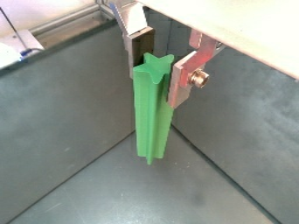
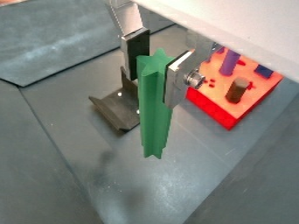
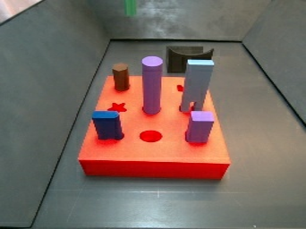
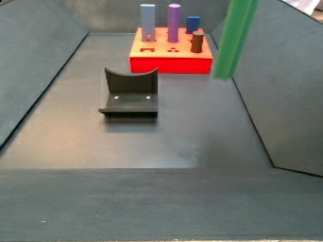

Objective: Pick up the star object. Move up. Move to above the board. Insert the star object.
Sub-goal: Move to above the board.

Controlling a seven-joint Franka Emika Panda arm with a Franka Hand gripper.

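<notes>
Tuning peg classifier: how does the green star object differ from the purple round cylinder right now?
The star object is green with ridged sides; the purple cylinder is smooth and round. The star object hangs clear of the floor, clamped in the gripper; the purple cylinder stands seated in the red board. The star object is off the board, near the fixture. Both stand upright.

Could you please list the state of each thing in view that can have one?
Gripper: shut on the star object, raised above the floor.
Star object: held upright, clear of the floor, not yet inserted.
Board: flat on the floor; star hole and round hole open.
Purple cylinder: upright in the board.
Light-blue post: upright in the board.
Fixture: on the floor, empty.
</notes>
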